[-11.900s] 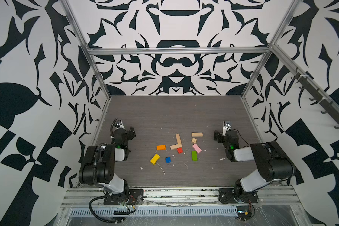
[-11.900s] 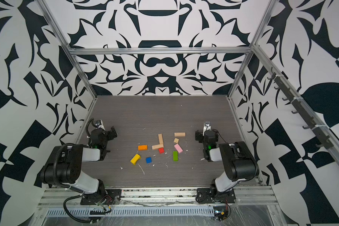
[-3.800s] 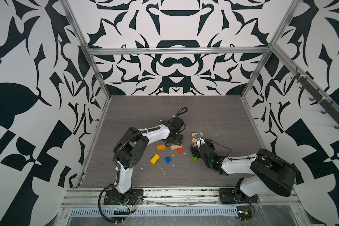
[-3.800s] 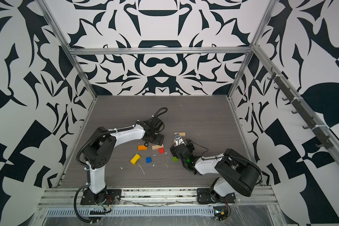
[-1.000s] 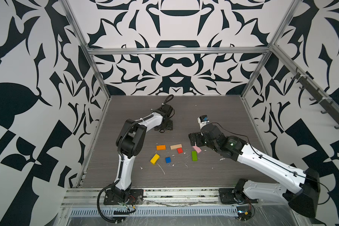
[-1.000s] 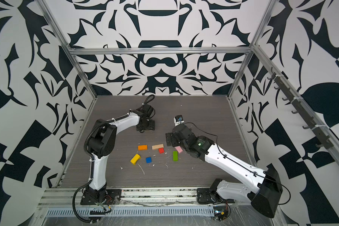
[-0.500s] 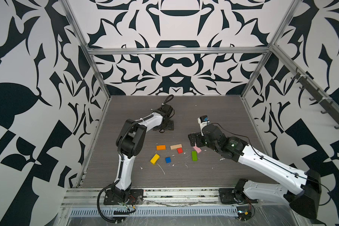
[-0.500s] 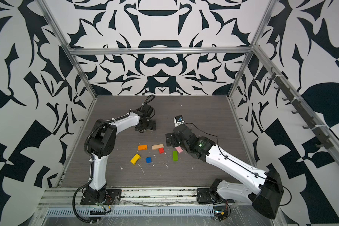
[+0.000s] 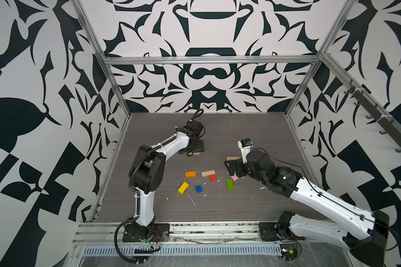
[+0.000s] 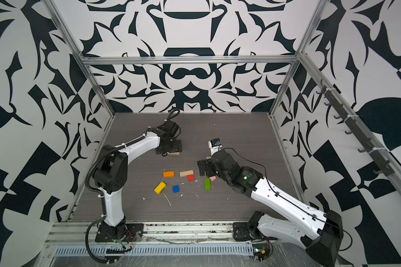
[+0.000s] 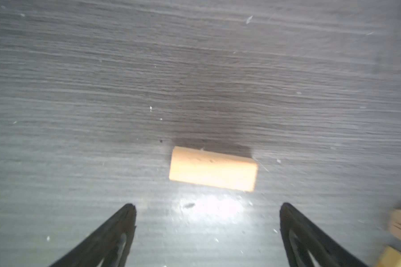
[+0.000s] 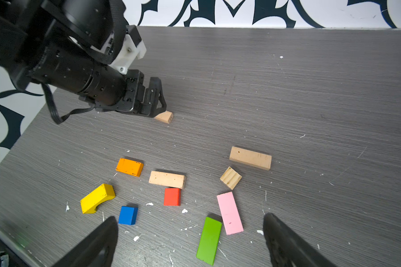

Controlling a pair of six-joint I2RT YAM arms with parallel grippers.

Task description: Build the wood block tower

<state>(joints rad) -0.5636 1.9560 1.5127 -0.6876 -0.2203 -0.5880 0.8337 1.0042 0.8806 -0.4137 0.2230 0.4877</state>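
Barely started on the tower. One tan plank [image 11: 213, 168] lies alone toward the back of the counter [image 12: 310, 92] with my left claw [image 11: 207, 205] spread wide right over it, gripping nothing, so I reckon that's the base. The rest lie loose nearer the front: orange [image 12: 129, 167], yellow [image 12: 97, 198], blue [image 12: 128, 215], red [image 12: 172, 196], green [image 12: 209, 240], pink [image 12: 230, 213], a cube [image 12: 230, 178], a second plank [image 12: 167, 179] and a third plank [image 12: 250, 158]. My right claw [image 12: 189, 217] hovers over those, wide open and empty. Nothing's stacked yet, every layer is left to do
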